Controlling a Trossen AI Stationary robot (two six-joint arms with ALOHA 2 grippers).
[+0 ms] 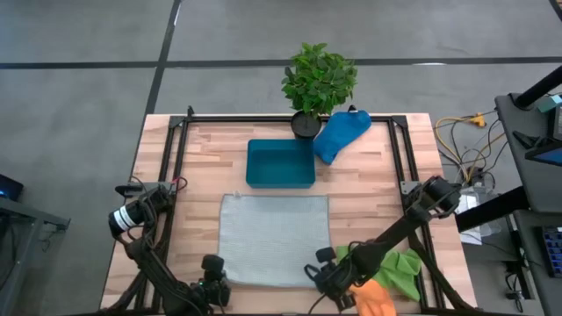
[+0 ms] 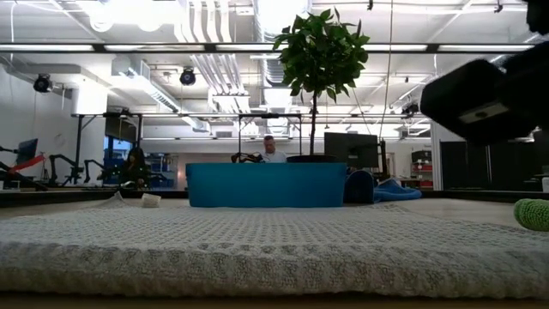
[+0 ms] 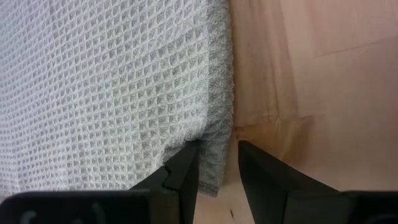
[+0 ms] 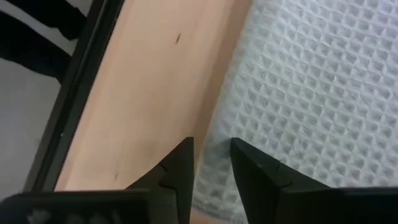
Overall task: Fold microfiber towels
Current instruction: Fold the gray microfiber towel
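The grey-white waffle towel [image 1: 274,239] lies spread flat on the wooden table [image 1: 369,189]. My left gripper [image 1: 215,283] stands at the towel's near left corner, pointing steeply down. It is open: one finger is over the cloth and the other over bare wood, with the hem [image 3: 217,158] between them. My right gripper [image 1: 327,276] stands the same way at the near right corner, open astride that edge [image 4: 211,162]. A blue towel [image 1: 341,134] lies crumpled at the far right. A green towel [image 1: 397,268] and an orange one [image 1: 373,300] lie bunched at the near right. My left gripper has one fingertip [image 3: 186,158] down at the towel just inside the hem, where the cloth puckers slightly; whether it touches I cannot tell. The other finger is clear of the cloth. My right gripper has one finger [image 4: 249,165] over the towel; touching or not, I cannot tell.
A rigid blue tray [image 1: 281,163] stands just beyond the towel's far edge. A potted plant [image 1: 318,83] stands behind it at the far edge. A black frame [image 1: 176,158] runs along the table's sides. Bare wood lies left and right of the towel.
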